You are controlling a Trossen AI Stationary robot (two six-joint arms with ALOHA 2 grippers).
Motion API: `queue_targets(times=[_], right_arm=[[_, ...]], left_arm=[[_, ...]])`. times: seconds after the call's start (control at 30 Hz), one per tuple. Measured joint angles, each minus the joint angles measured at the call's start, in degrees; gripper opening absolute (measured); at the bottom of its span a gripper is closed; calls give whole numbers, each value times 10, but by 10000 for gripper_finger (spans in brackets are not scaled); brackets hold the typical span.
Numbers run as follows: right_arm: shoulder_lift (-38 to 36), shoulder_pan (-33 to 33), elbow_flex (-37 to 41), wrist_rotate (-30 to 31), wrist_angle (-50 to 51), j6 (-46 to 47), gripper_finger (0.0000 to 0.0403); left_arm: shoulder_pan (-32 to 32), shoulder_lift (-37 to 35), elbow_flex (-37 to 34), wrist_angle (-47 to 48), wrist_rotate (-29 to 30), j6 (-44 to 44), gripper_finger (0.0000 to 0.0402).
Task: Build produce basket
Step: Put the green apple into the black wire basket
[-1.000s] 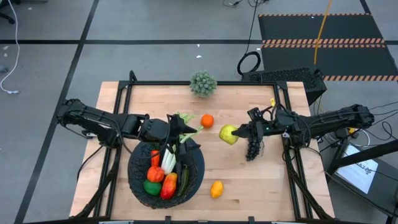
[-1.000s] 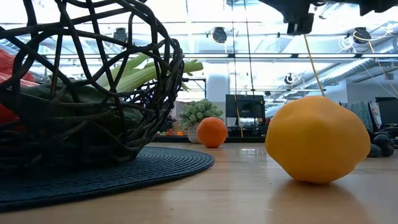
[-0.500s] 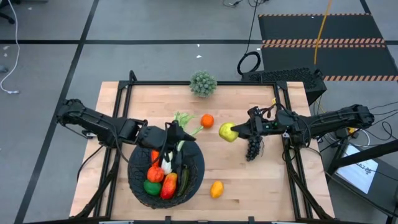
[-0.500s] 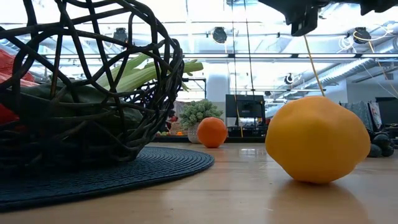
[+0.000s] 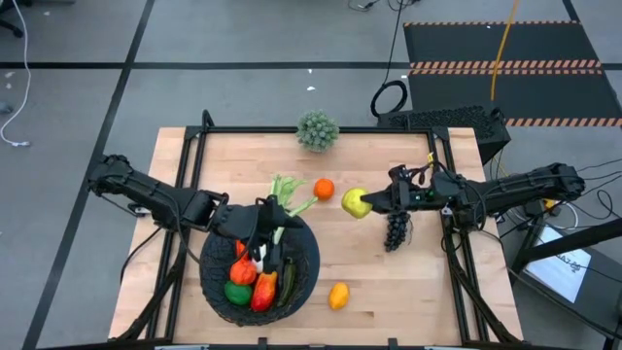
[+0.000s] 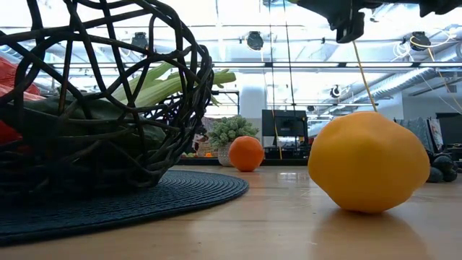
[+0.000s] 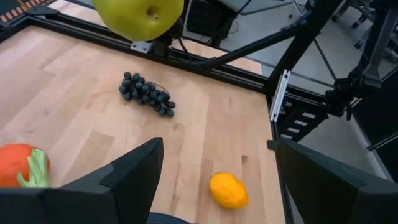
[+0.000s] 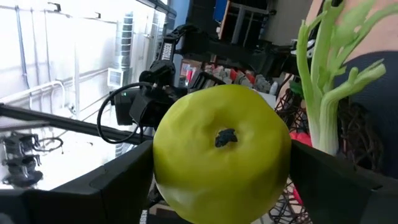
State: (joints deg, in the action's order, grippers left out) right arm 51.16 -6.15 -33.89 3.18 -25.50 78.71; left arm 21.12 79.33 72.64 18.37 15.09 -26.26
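The black mesh basket (image 5: 216, 288) sits at the table's near left on a dark mat and holds a carrot, a tomato, a mango and other produce. The celery (image 5: 288, 188) leans out over its far rim, leafy end toward the orange (image 5: 324, 188). My left gripper (image 5: 275, 220) hovers open over the basket's far rim. My right gripper (image 5: 363, 204) is shut on the green apple (image 5: 355, 203), right of the orange. The grapes (image 5: 394, 231) and the lemon (image 5: 338, 295) lie on the table. My right gripper pinches the green apple between its two fingers (image 8: 118, 186), one on each side of its round body (image 8: 168, 155). The fingers come level from the table's right. The apple is lifted clear of the table, its stem dimple (image 8: 225, 137) facing back toward the wrist.
A spiky grey-green ball plant (image 5: 317, 129) stands at the far edge. Bare wood lies between the basket, the lemon (image 7: 228, 190) and the grapes (image 7: 148, 94). A black frame (image 5: 292, 129) rims the table. In the low view the basket (image 6: 108, 108) and lemon (image 6: 368, 162) loom close.
My left gripper has drawn back from the celery's leafy end toward the table's near left, and now hangs over the basket. The celery has stayed where it was, leaning on the rim.
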Motion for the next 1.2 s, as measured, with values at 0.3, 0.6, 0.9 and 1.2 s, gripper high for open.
queue_targets(times=[0.3,0.6,0.9,1.2], right_arm=[[0,0,0,0,0,-83,334],[-4,0,0,-2,0,-185,334],[-31,0,0,-3,-3,-380,334],[-52,10,0,0,-13,-581,334]], left_arm=[[0,0,0,0,16,-28,308],[-21,0,0,0,21,-90,308],[-28,0,0,-1,21,-126,308],[-42,0,0,-2,20,-149,308]])
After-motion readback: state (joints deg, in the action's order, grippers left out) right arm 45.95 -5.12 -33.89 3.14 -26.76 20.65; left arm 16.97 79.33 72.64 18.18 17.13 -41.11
